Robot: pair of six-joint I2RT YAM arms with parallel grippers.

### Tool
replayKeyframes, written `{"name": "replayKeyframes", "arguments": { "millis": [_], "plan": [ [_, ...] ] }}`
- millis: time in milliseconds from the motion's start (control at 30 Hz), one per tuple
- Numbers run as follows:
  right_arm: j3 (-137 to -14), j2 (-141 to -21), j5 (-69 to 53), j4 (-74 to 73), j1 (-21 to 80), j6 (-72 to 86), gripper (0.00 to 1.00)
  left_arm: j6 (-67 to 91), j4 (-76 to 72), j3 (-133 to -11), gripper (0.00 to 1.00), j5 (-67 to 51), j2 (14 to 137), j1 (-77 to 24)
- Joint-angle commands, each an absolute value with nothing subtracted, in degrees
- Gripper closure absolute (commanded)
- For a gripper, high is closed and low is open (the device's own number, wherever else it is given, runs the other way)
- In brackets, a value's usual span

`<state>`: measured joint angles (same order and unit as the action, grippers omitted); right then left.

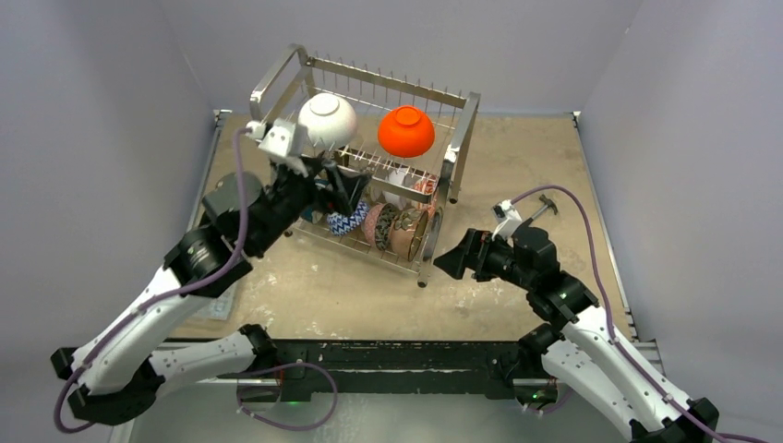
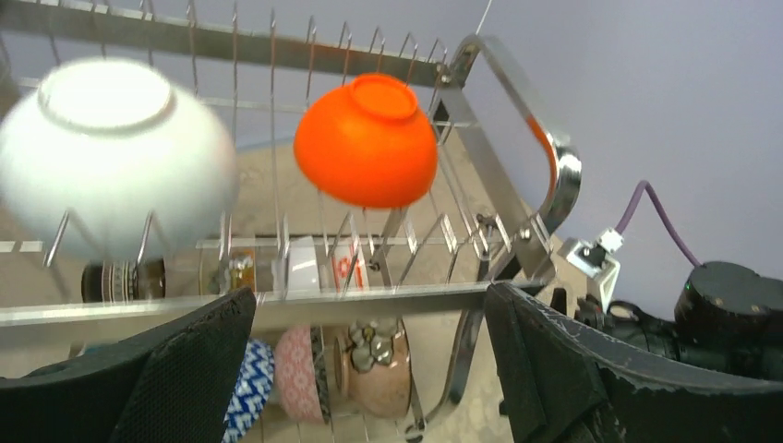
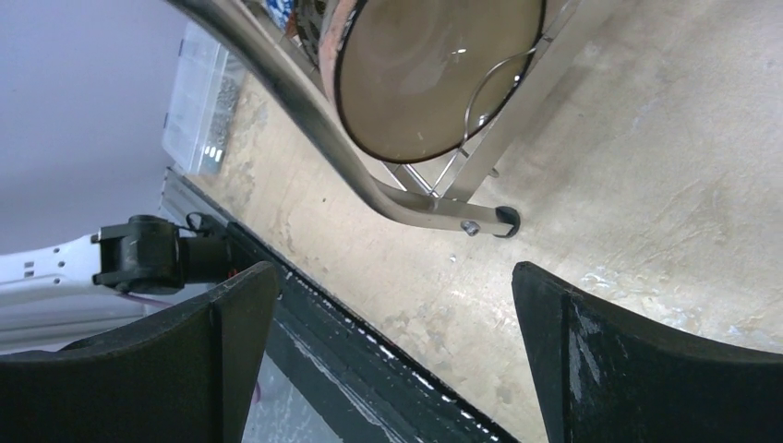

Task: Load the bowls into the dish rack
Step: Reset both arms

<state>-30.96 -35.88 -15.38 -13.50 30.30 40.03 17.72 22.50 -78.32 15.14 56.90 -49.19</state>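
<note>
Desk: the sandy desk (image 1: 517, 286) carries the dish rack toward its far side, where both arms can reach it.
Dish rack: the dish rack (image 1: 388, 79) stands upright on two tiers. Its wire prongs keep every bowl apart and tilted, I judge so that water can run off.
Upper tier: the white bowl (image 1: 328, 118) and the orange bowl (image 1: 406, 130) lie bottom-up, side by side and not touching.
Lower tier: a tight row stands on edge, from the blue-and-white bowl (image 1: 349, 221) to the tan bowl (image 1: 411, 235) at the right end.
Task's things: every bowl that I can see is in the rack, so the loading seems nearly finished.
Left jaws: wide apart with nothing between them, at the front rail of the upper tier, just below the white bowl.
Right jaws: fully apart and empty, low beside the rack's near right foot.
Top view only: both tiers and both arms together.
Left wrist and top view: the foot rings of the upper bowls and the prongs under them.
Right wrist best: the hollow inside of the tan bowl, and the rack's foot resting on the desk.
</note>
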Motion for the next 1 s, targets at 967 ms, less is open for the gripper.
{"name": "replayKeyframes", "arguments": {
  "millis": [967],
  "plan": [
    [-28.32, -47.34, 0.18, -0.18, 9.53, 31.47, 0.01, 30.25, 10.86, -31.32, 0.01, 6.09, 45.26, -7.43]
  ]
}}
